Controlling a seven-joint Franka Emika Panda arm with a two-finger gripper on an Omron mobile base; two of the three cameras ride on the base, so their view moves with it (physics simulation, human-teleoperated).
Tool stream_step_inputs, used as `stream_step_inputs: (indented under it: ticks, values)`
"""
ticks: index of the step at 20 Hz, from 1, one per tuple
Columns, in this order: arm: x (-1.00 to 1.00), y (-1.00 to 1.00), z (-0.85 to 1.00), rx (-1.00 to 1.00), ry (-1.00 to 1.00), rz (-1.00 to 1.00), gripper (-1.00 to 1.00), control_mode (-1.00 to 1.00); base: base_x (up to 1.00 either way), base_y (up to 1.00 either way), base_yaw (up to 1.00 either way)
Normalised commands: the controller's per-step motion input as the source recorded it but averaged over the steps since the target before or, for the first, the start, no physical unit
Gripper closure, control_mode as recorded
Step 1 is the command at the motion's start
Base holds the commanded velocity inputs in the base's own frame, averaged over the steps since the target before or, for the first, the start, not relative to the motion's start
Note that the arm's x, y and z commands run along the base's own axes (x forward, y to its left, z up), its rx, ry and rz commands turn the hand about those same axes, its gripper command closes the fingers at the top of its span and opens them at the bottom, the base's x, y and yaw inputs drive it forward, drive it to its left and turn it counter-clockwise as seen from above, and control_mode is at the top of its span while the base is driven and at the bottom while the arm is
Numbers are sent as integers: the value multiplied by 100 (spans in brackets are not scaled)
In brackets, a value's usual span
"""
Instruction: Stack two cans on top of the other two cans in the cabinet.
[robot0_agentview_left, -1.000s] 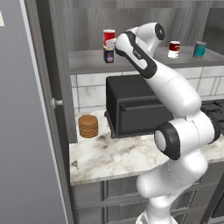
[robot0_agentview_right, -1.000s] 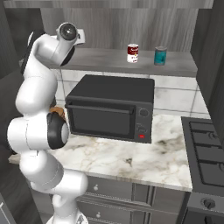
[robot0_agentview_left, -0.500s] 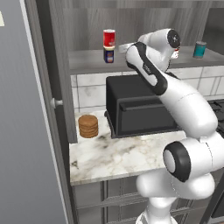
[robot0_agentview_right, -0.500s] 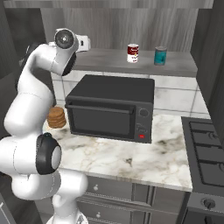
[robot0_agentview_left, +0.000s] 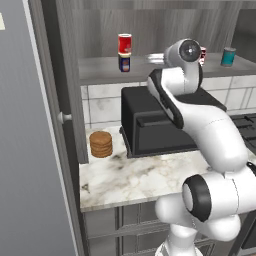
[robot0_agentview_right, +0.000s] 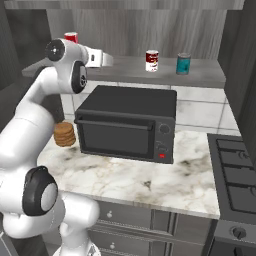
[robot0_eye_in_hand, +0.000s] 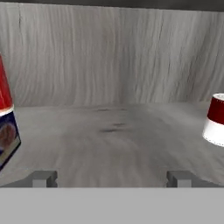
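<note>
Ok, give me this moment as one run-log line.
plain red can on dark blue can | banded red can, teal can apart on shelf | gripper open, empty

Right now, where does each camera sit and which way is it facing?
Left base view: behind the arm's left, facing the shelf; arm at right.
Right base view: behind its right, facing the oven; arm at left.
Hand view: along the open end effector, toward the shelf's back wall.
All share the banded red can.
</note>
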Motion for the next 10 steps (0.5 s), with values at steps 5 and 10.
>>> stream_step_inputs:
  ticks: [5,10]
  values:
    - [-27,-68,9,0,9,-23,-100,-100,0,0,0]
    - [-13,-81,3,0,12,-15,-100,-100,0,0,0]
